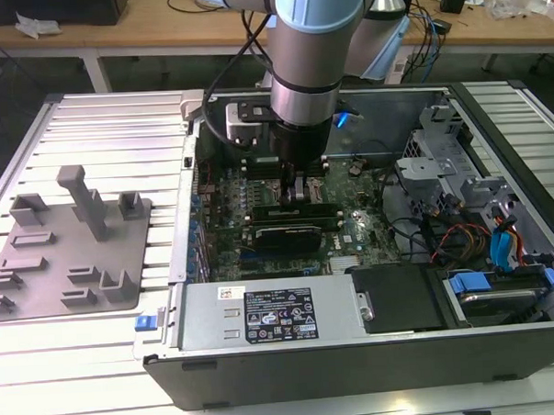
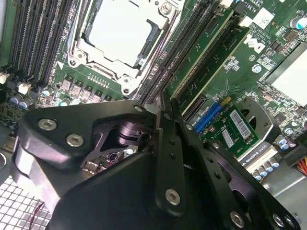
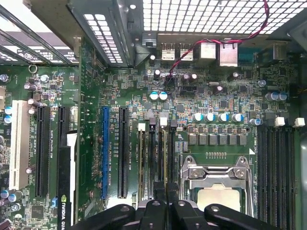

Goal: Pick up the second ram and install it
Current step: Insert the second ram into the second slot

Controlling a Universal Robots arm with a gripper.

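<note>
Logging what we see: gripper (image 2: 160, 108) low, fingers (image 2: 171, 132) pressed together over memory slots (image 3: 153, 158) beside the processor socket (image 3: 218, 189).

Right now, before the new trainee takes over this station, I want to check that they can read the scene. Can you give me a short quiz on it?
1. True or false: a cooler covers the processor socket.
2. Where is the gripper? A: over the grey fixture outside the computer. B: inside the open case, over the memory slots beside the processor socket. C: at the drive bays.
3. Fill in: the gripper's fingers are ___ (open or shut).
Key: 1 false, the socket is bare; 2 B; 3 shut.
</note>
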